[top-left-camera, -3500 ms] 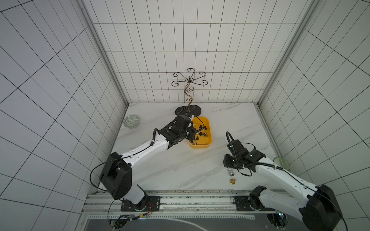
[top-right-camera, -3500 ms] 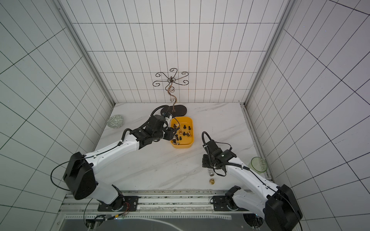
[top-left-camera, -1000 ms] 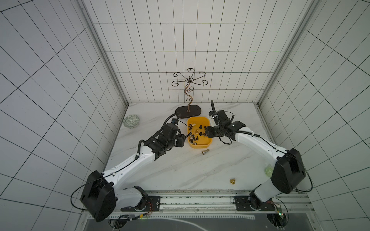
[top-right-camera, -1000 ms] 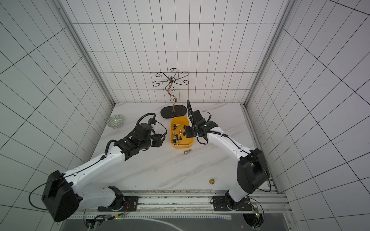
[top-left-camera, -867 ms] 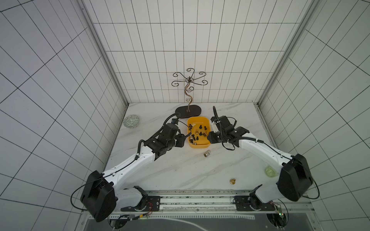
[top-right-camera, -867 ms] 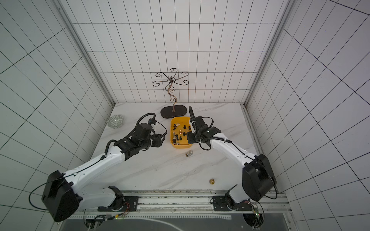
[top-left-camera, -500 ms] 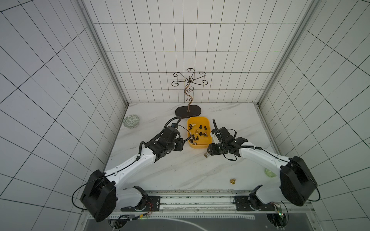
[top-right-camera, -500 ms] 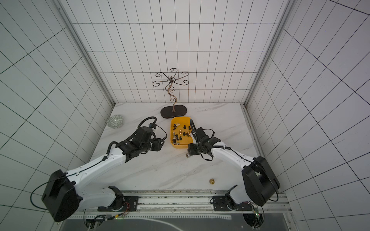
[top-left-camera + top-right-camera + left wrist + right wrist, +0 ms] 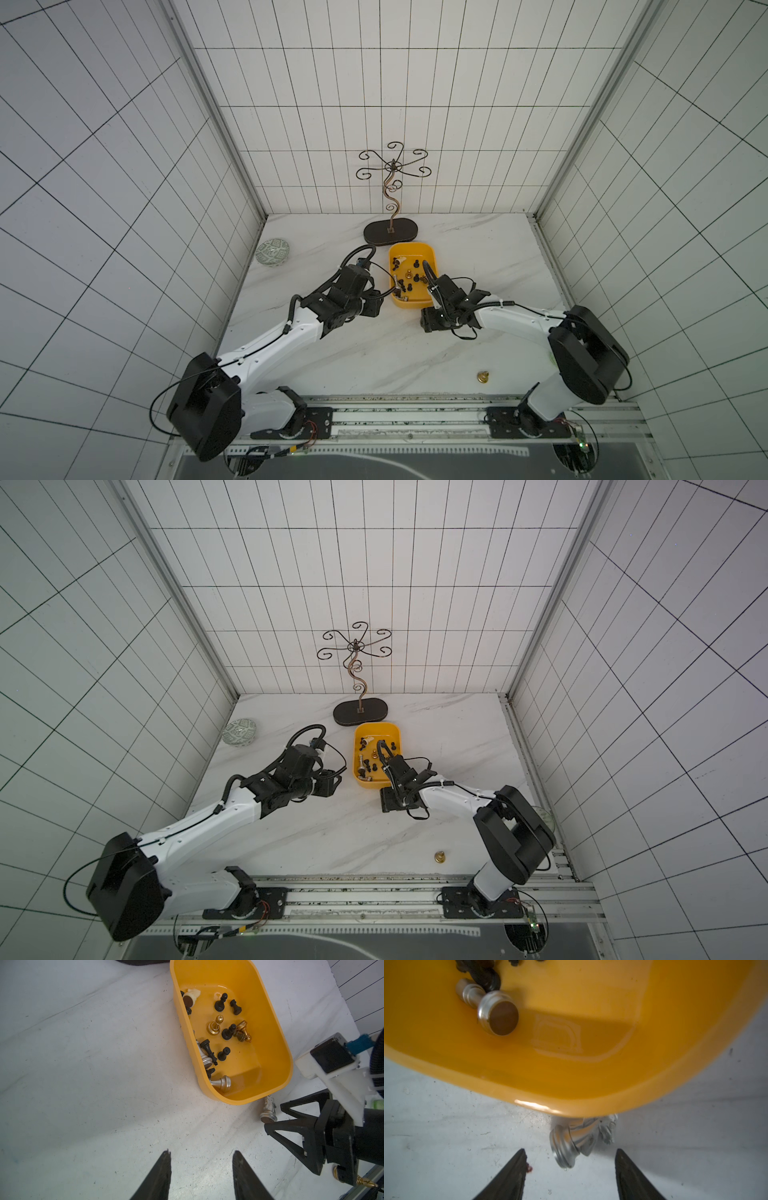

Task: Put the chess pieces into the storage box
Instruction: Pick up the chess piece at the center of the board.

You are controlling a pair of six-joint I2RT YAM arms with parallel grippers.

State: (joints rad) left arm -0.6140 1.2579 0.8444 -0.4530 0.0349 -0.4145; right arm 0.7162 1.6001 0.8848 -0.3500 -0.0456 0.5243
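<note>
right gripper open, empty; a silver knight lies just beyond its tips, beside the box (toward the back edge of the worktop, pieces inside). left gripper open, empty. gold piece near the front edge.

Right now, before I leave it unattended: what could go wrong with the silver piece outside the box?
The silver knight lies on its side against the storage box wall; the open right gripper might shove the box or squirt it away. The brass piece near the table's front edge could get knocked off.
</note>
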